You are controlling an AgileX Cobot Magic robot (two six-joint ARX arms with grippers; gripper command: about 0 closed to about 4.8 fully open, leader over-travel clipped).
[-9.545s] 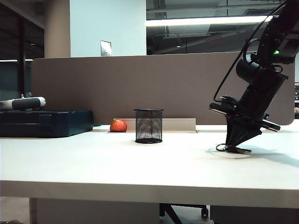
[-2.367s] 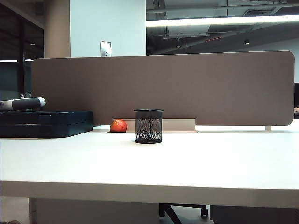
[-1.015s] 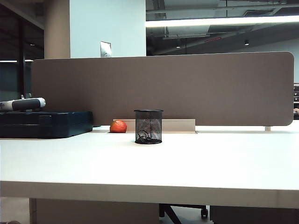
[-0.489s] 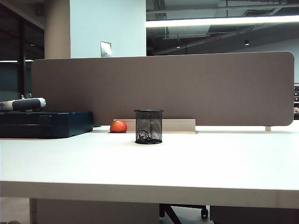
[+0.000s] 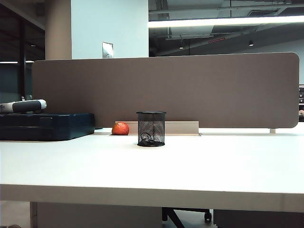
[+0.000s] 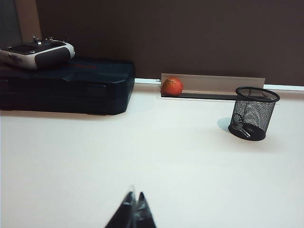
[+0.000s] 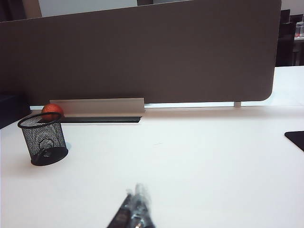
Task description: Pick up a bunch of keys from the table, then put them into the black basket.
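The black basket [image 5: 151, 128] stands upright on the white table [image 5: 213, 166], a little left of centre near the divider. Through its mesh the bunch of keys [image 5: 146, 138] shows as a dark tangle on the bottom. The left wrist view has the basket [image 6: 254, 113] with the keys [image 6: 243, 125] inside, far beyond my left gripper [image 6: 134, 195], which is shut and empty over bare table. In the right wrist view the basket [image 7: 43, 137] holds the keys [image 7: 46, 142], well away from my right gripper [image 7: 137, 190], shut with nothing in it. Neither arm shows in the exterior view.
A flat dark blue case [image 5: 47, 125] lies at the back left with a white remote controller [image 5: 23, 105] on top. An orange fruit [image 5: 120, 128] rests just behind and left of the basket. The brown-grey divider [image 5: 190, 90] closes off the back. A black flat edge [image 7: 295, 138] shows far right.
Since the oldest frame the right arm has left the exterior view, and the keys it stood over at the right now lie in the basket. Nothing moved in the last second.
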